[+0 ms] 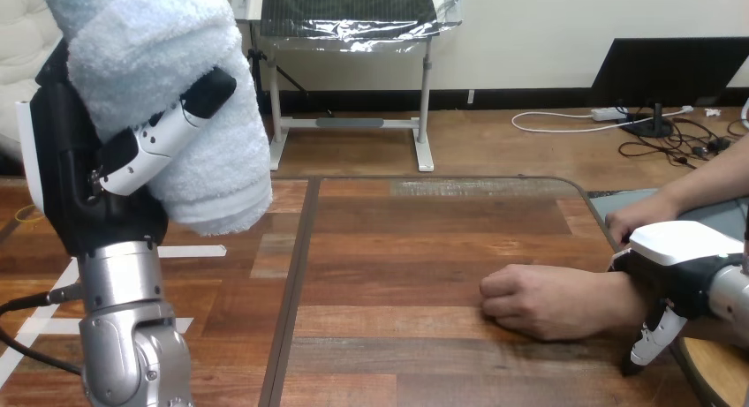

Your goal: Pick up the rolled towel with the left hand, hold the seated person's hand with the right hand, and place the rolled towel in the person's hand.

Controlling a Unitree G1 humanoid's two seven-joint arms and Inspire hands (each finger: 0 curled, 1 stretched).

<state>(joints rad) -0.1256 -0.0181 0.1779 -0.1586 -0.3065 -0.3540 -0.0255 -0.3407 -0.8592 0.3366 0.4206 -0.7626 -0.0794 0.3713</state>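
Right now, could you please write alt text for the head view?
The robot's left hand, raised at the left, grips a rolled towel in its fingers. At the right, its right hand lies over the wrist of the person's hand, which rests closed on the table.

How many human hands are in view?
2. The person's near hand is a fist on the wooden table, wrist under the robot's right hand; the person's far hand lies behind, at the table's right edge.

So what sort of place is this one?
Probably a lab bench for care-handover trials: a wooden table, a person's hand resting on it, and the robot's left hand holding up a rolled towel.
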